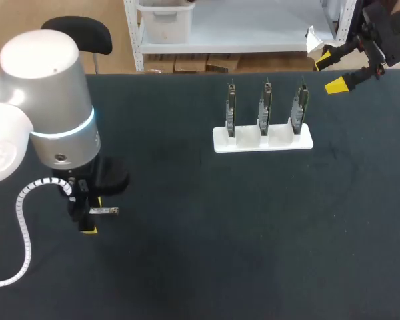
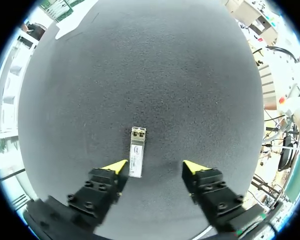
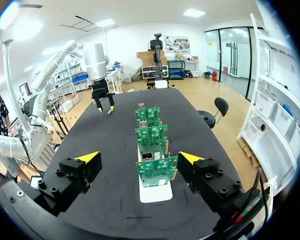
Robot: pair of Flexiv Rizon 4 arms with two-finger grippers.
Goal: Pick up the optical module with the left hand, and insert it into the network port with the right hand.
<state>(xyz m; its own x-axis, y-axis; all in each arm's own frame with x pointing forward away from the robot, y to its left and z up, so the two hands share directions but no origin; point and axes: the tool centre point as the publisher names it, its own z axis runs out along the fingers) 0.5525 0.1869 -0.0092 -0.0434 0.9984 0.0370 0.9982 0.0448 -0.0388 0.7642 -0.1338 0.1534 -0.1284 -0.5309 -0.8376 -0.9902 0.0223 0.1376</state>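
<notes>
The optical module [image 1: 107, 211], a slim silver bar with a connector end, lies flat on the black table [image 1: 220, 233] at the left. My left gripper [image 1: 92, 214] points down over it. In the left wrist view the module [image 2: 136, 152] lies between the fingers, close against one yellow tip [image 2: 117, 166], with a wide gap to the other tip. The left gripper [image 2: 155, 167] is open. A white stand [image 1: 263, 139] holds three upright green circuit boards [image 1: 265, 107] with ports. My right gripper [image 1: 330, 73] hovers open at the back right; the nearest board [image 3: 156, 172] stands ahead of its fingers.
My left arm's large grey joint [image 1: 47, 100] and its white coiled cable [image 1: 23, 227] cover the table's left side. The table's far edge [image 1: 187, 73] runs just behind the stand.
</notes>
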